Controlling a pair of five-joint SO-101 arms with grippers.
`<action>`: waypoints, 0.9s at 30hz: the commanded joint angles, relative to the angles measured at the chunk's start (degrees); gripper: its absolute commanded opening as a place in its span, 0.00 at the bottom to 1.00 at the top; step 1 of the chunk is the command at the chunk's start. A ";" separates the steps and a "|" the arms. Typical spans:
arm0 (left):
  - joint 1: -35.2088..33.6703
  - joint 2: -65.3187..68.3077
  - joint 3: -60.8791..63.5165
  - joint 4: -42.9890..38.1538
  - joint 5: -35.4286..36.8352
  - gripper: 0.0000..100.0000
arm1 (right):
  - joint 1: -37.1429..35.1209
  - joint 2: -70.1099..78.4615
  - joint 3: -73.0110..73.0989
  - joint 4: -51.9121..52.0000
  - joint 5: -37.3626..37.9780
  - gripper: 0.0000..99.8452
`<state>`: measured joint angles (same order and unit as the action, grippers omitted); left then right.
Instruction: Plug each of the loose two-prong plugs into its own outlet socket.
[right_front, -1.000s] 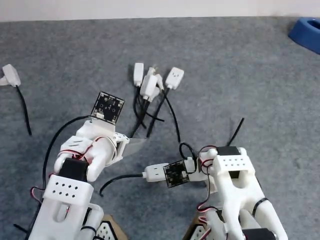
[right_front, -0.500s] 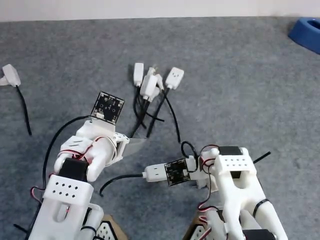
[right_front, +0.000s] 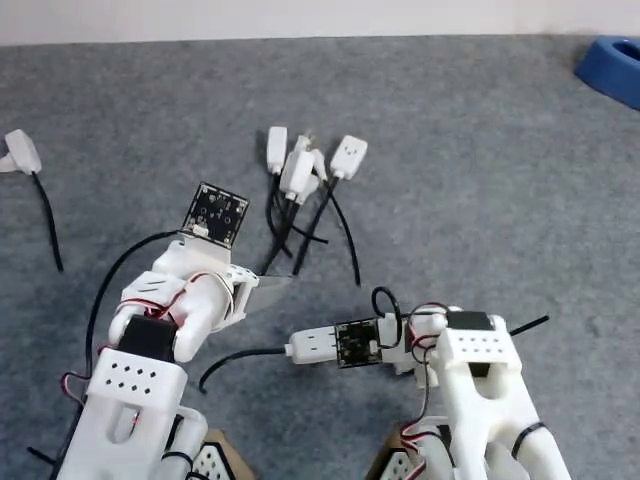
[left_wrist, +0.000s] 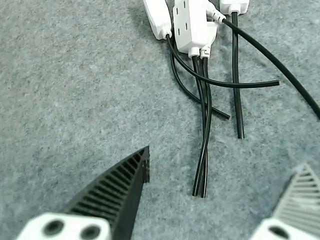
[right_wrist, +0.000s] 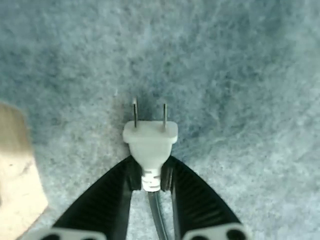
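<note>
Right gripper (right_wrist: 150, 172) clamps two-prong plug (right_wrist: 150, 137) by neck, prongs bare, low over grey carpet (right_front: 480, 150), well apart from outlet sockets (right_front: 298, 170). We judge no insertion begun. Left gripper (left_wrist: 210, 195) gapes empty above tangled cords (left_wrist: 205, 130), likely snag. Another white cord end (right_front: 20, 150) (plug or socket, we cannot tell) lies far off.

The left arm (right_front: 150, 345) and right arm (right_front: 480, 370) are white plastic shells, each with a hole-dotted plate well behind its gripper. Red, black and white wires (right_front: 410, 330) loop just behind the wrists. A black circuit board (right_front: 218, 215) (dotted with tiny parts) sits by the left gripper (left_wrist: 224, 159), which has one black ribbed finger (left_wrist: 120, 192) and one pale. The right gripper (right_wrist: 150, 167) has smooth black fingers (right_wrist: 107, 200).
</note>
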<state>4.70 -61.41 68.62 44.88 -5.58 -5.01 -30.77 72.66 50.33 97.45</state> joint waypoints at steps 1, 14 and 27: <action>-0.66 0.04 -0.40 -0.88 -0.53 0.41 | 1.80 0.48 0.92 -1.36 -1.76 0.03; -0.66 0.04 -6.73 5.63 -0.18 0.41 | -11.56 0.40 -8.40 -4.79 -55.38 0.01; -0.75 -0.31 -21.76 22.51 -0.26 0.41 | -28.26 -2.77 -39.69 14.20 -87.82 0.01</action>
<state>4.70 -61.41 56.13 59.47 -5.58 -30.51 -30.15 37.85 62.11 12.97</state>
